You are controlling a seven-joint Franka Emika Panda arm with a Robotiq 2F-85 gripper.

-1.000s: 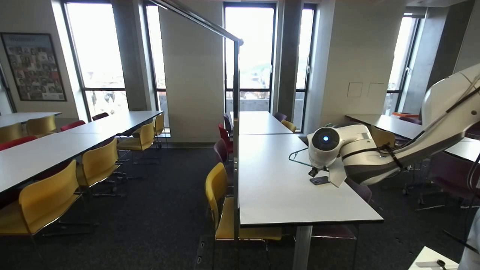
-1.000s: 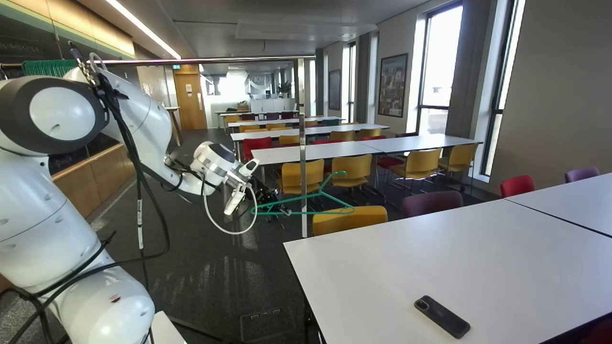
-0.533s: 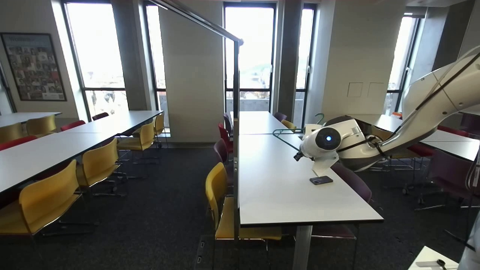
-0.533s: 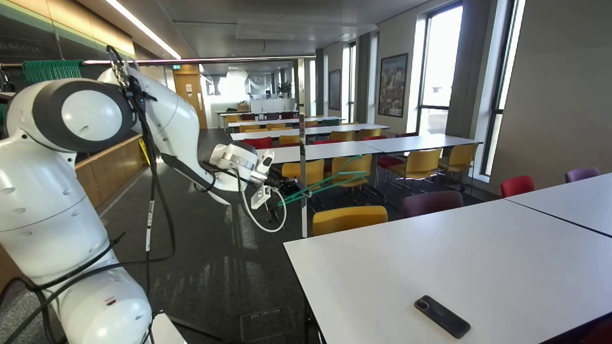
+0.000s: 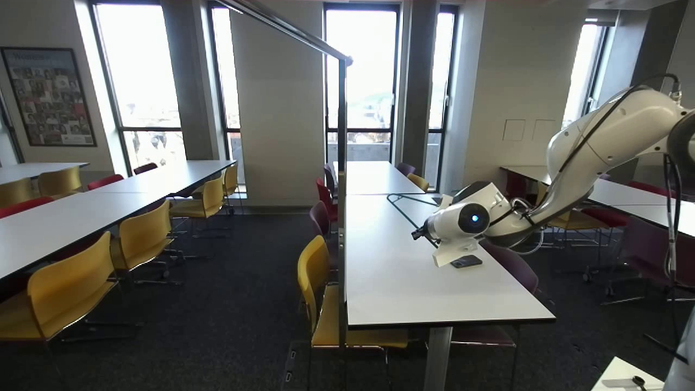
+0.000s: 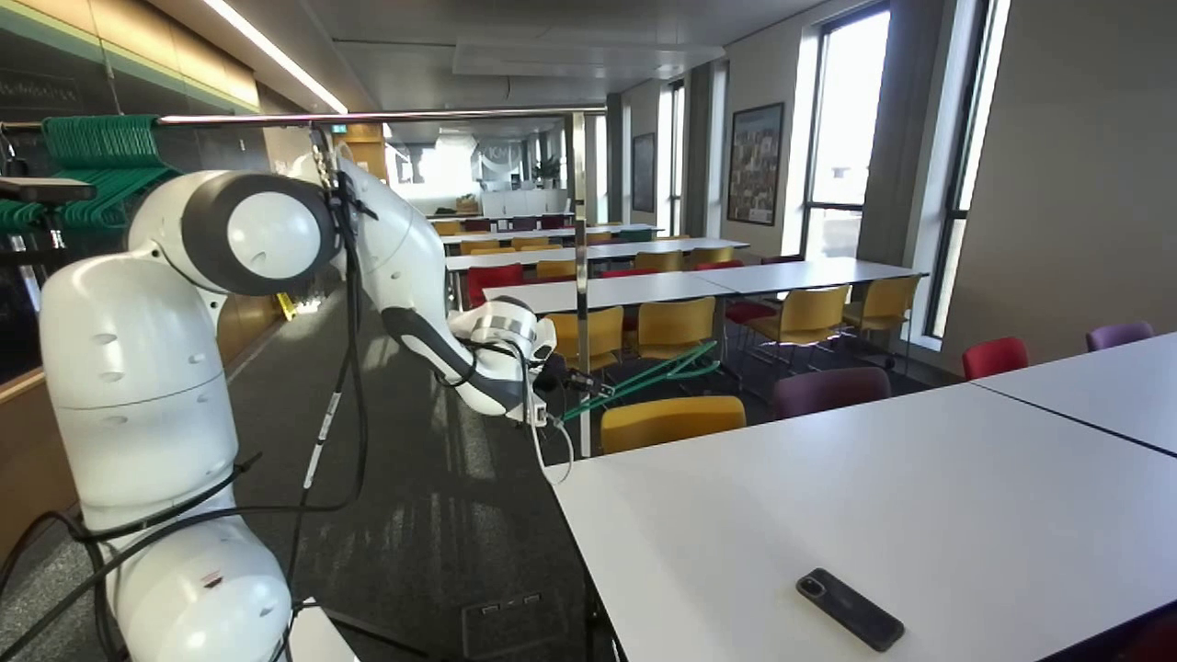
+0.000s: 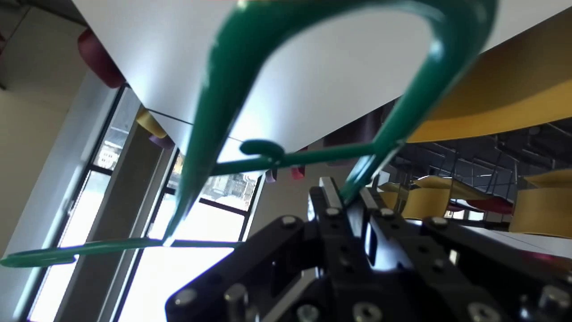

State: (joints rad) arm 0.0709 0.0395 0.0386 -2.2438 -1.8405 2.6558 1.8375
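The black end effector (image 7: 348,197) pinches a green hanger (image 7: 221,103), its fingers (image 7: 333,223) pressed together on one limb; in the wrist view that limb runs from a large rounded loop near the camera down between the fingertips, and a thin crossbar with a small curled stub joins it to the opposite limb; in both exterior views the hanger juts out from the end effector, held in the air; whether any of it lies over the desk (image 6: 919,478) I cannot tell; behind the end effector comes the white robot arm (image 6: 152,359), with black cables (image 6: 352,294) strapped along it.

A dark phone (image 6: 851,609) lies flat on the desk, camera side up; a yellow chair (image 6: 671,423) and a purple chair (image 6: 832,393) stand side by side along the desk's far edge in an exterior view; a shiny metal rail (image 6: 414,117) runs across above, more green hangers (image 6: 103,142) packed closely on it, and its upright post (image 6: 581,276) shows next to the held hanger; farther out stand rows of white tables (image 6: 625,291); tall windows (image 5: 361,81) and a framed poster (image 5: 49,96) line the wall.
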